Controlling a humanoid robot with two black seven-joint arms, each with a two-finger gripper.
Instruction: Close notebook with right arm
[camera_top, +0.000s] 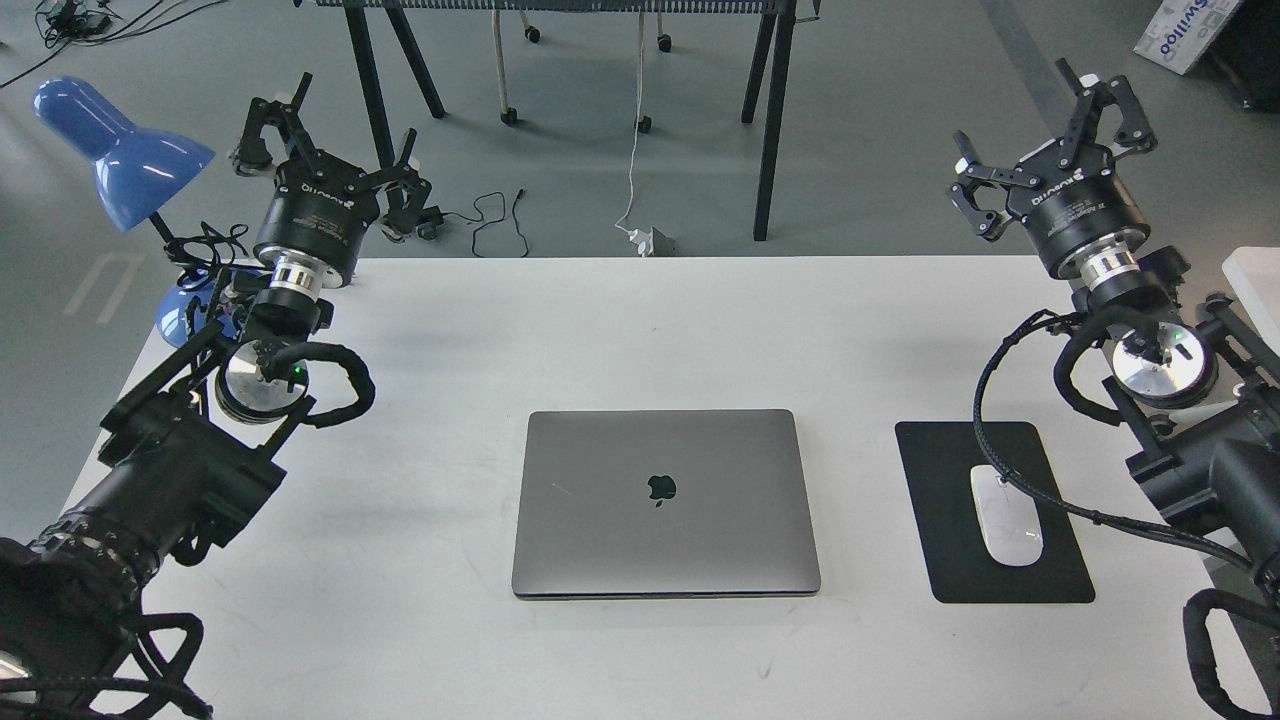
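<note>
The notebook (665, 503) is a space-grey laptop lying shut and flat on the white table (640, 320), lid up with the dark apple logo showing. Its keyboard and screen are hidden. My right gripper (1050, 140) is open and empty, raised at the table's far right corner, well away from the notebook. My left gripper (330, 130) is open and empty, raised at the far left corner near the lamp.
A black mouse pad (1000, 515) with a white mouse (1005, 530) lies right of the notebook. A blue desk lamp (120, 145) stands at the far left corner. Black table legs and cables are on the floor beyond the table.
</note>
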